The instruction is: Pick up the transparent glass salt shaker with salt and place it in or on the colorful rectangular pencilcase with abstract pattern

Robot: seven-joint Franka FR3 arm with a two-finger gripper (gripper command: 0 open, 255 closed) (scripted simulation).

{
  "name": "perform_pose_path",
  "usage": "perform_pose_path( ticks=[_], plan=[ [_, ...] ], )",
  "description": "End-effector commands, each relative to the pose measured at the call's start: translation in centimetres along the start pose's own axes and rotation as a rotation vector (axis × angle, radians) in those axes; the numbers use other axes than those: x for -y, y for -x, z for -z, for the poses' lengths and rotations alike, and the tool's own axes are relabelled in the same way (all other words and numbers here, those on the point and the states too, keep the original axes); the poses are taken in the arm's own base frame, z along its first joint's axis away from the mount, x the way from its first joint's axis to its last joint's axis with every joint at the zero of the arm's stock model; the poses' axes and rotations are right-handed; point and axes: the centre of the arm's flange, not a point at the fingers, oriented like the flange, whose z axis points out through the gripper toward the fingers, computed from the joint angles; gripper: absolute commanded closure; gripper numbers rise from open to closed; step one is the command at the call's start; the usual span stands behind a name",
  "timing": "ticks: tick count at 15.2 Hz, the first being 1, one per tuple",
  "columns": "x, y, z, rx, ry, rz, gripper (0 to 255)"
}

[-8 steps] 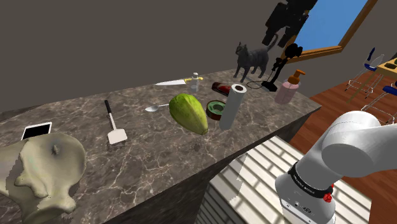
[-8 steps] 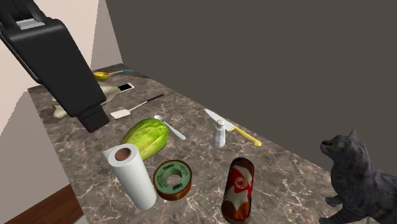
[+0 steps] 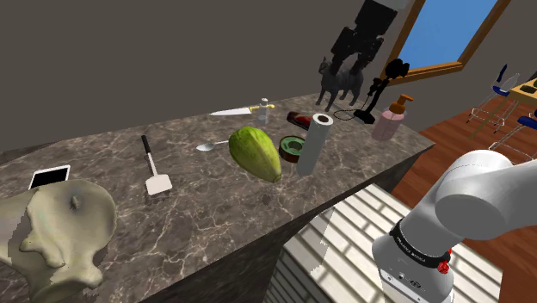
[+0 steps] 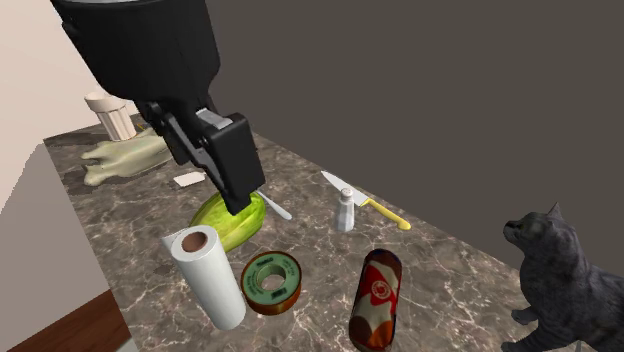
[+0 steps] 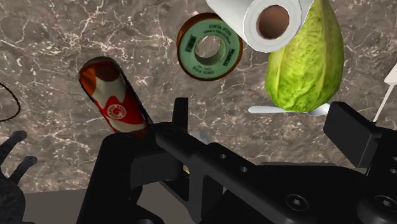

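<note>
arm reaching up over marble counter [image 3: 202, 211], gripper [image 5: 262, 118] hanging high, pointing down, jaws wide apart, empty, salt shaker [image 4: 345, 211] upright beside knife [image 4: 340, 184]

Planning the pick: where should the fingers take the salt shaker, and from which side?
Take the salt shaker around its body, just below the cap, coming down from above. It stands upright and slim, and a knife lies close beside it, so a sideways approach looks riskier.

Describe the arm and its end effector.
The arm has smooth, rounded white links, with a dark collar bearing small white lettering and a red dot beside it. The end effector is all black, boxy, with two blocky fingers.
</note>
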Motion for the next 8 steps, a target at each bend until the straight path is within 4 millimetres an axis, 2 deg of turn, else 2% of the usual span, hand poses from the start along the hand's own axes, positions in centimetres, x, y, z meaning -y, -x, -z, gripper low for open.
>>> perform_pose_path(
  ticks=[1, 8],
  plan=[
    [0.1, -1.6, -2.1, -0.010, 0.001, 0.003, 0],
    [-0.3, -7.4, -9.0, -0.036, 0.003, 0.013, 0]
  ],
)
